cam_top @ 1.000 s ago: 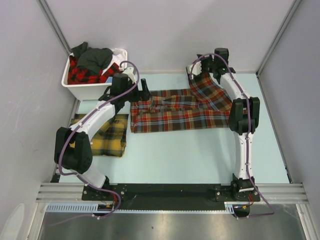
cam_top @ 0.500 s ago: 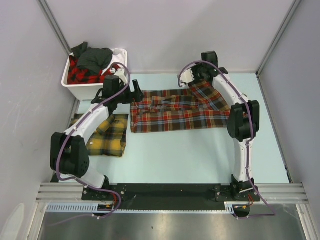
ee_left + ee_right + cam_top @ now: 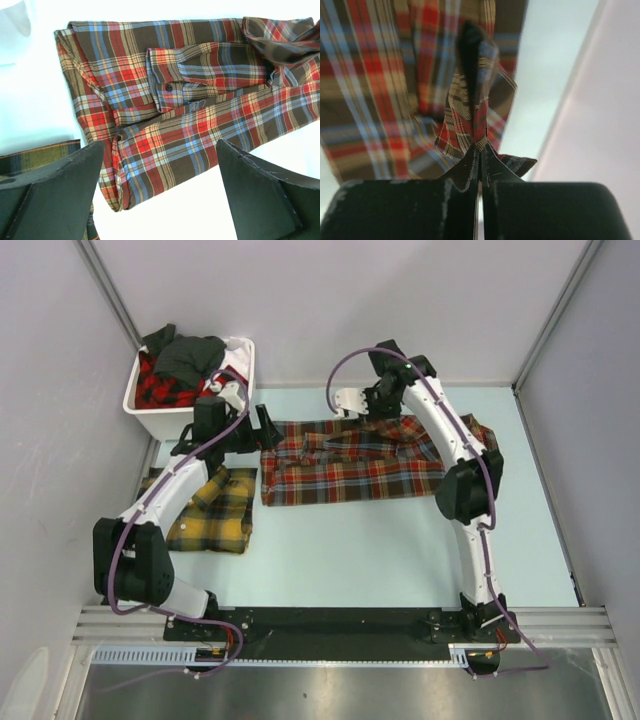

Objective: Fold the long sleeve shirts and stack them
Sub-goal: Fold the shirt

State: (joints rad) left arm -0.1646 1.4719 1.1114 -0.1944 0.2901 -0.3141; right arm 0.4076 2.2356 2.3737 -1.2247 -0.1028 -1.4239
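Red-brown plaid, blue lines through it: shirt (image 3: 340,468) spread on the table (image 3: 400,550), long axis left to right across the middle. Left end squared off and lying flat; right end partly raised, a strip of cloth rising toward the far edge. Pinched shut on that strip, the right gripper (image 3: 372,403), up over the shirt's far edge and a little right of its middle. From the right wrist view, jaws pressed together on a bunched fold of plaid, the rest hanging below.

Spread wide and holding nothing, the left gripper (image 3: 224,436), hovering at the shirt's left end, just beside the white bin (image 3: 150,412) heaped with more shirts. Yellow-and-green shirt (image 3: 215,505) already folded, near-left on the table, close by the red-brown one's left end; touching or not, hard to tell.

Probably mid-fold: bringing the right-hand length over onto the body. Hinges on one relation: flat body lying left of and nearer than the held cloth, along the same left-right axis. Calls for a carry leftward down that line, slightly toward the near side, then a lowering. Right arm alone attached to the cloth; left arm nearer the flat end, well placed to pin or smooth. Risk of a skewed fold if drawn off-axis.
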